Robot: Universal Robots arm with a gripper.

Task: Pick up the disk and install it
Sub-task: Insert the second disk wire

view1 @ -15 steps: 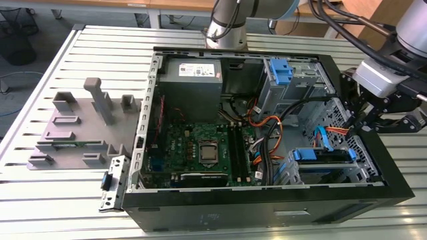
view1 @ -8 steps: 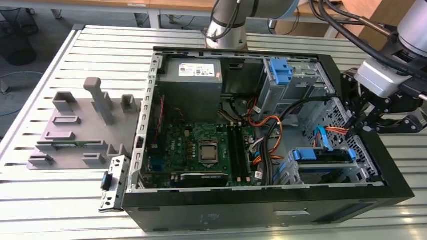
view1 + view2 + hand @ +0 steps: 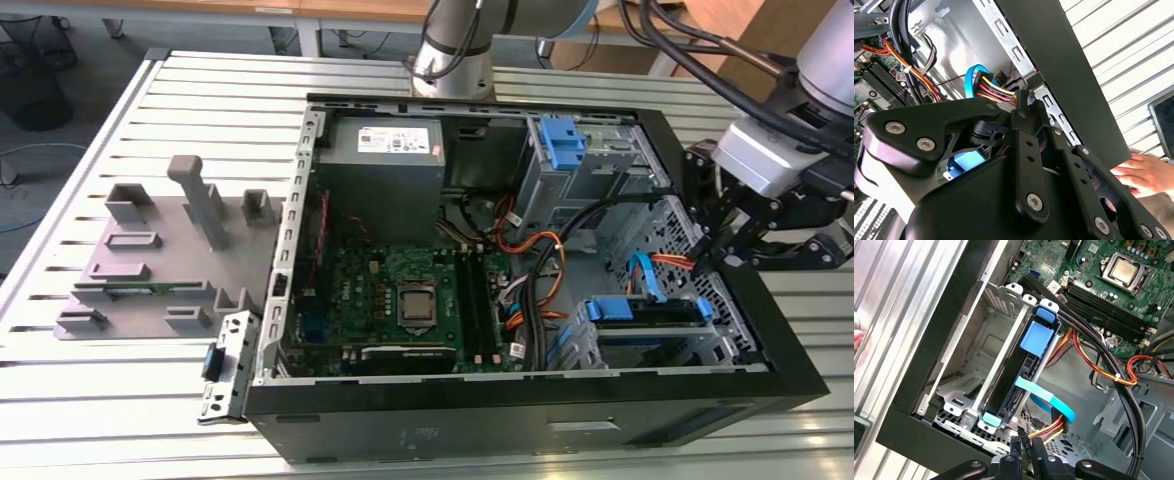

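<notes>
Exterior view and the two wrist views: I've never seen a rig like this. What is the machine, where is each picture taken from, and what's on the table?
The machine is a single robot arm ending in a gripper. The exterior view comes from a camera off the arm, looking down on a slatted metal table. On it lie an open computer case and a grey holder fixture. Both wrist views come from cameras riding on the arm, looking past the gripper into the case. The disk, with its blue carrier, sits edge-on in a drive cage; the gripper hovers near it, not touching it. A person's hand shows outside the case.
</notes>
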